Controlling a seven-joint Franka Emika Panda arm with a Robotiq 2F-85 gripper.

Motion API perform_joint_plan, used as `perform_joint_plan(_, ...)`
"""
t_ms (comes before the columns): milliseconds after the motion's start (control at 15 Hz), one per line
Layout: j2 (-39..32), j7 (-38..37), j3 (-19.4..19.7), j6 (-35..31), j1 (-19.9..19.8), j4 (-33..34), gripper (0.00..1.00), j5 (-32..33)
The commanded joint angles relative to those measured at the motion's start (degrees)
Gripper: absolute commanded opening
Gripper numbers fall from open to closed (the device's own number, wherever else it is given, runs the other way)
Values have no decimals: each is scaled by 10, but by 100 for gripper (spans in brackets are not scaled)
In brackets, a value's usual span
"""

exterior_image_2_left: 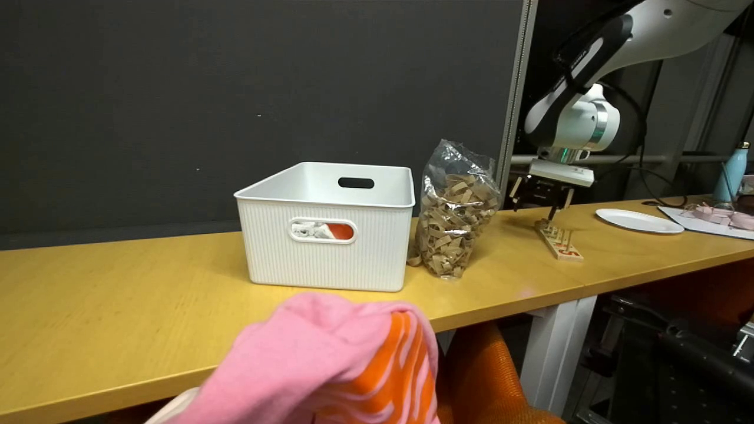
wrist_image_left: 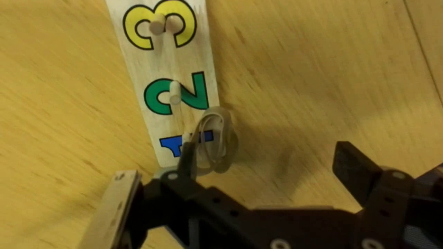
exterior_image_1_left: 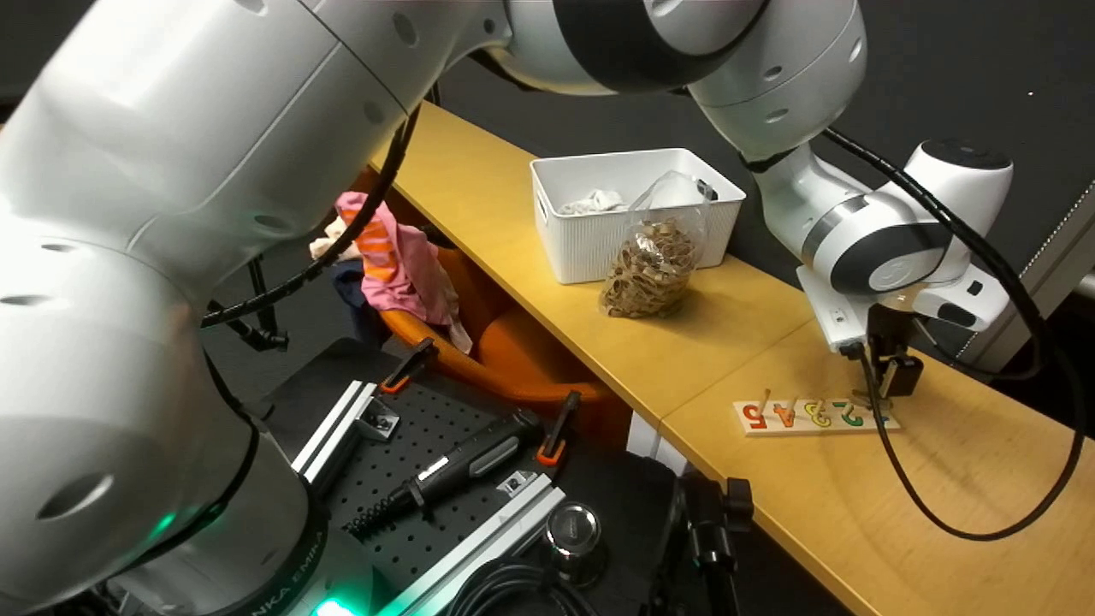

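Now hanging with claw (wrist_image_left: 266, 152) spread wide, empty, beside rubber band (wrist_image_left: 226, 148) and numbered board (wrist_image_left: 187, 65) stretching towards surface's (exterior_image_1_left: 821, 505) front edge.

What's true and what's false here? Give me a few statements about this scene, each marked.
1. A pale loop overlaps the painted 1 in the wrist view. True.
2. The jaws are pressed together. False: they stand apart.
3. Pegs rise from the number board. True.
4. The painted 2 is red. False: it is green.
5. A clear bag stands on the table. True.
6. The white basket contains that bag. False: the bag stands outside, beside it.
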State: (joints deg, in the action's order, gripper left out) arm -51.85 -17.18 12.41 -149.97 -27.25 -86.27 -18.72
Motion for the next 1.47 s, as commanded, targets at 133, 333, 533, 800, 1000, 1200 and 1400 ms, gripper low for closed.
perform_joint_plan(133,28,1,-2,-11,-5,-42,100,-14)
perform_joint_plan(333,20,1,-5,-7,-8,-38,100,-16)
perform_joint_plan(533,18,3,-7,-5,-10,-40,100,-18)
perform_joint_plan(800,15,4,-7,-3,-10,-39,87,-21)
perform_joint_plan(1000,11,4,-7,0,-12,-35,85,-21)
perform_joint_plan(1200,7,6,-8,2,-15,-32,55,-21)
perform_joint_plan(1400,6,6,-7,2,-18,-32,32,-21)
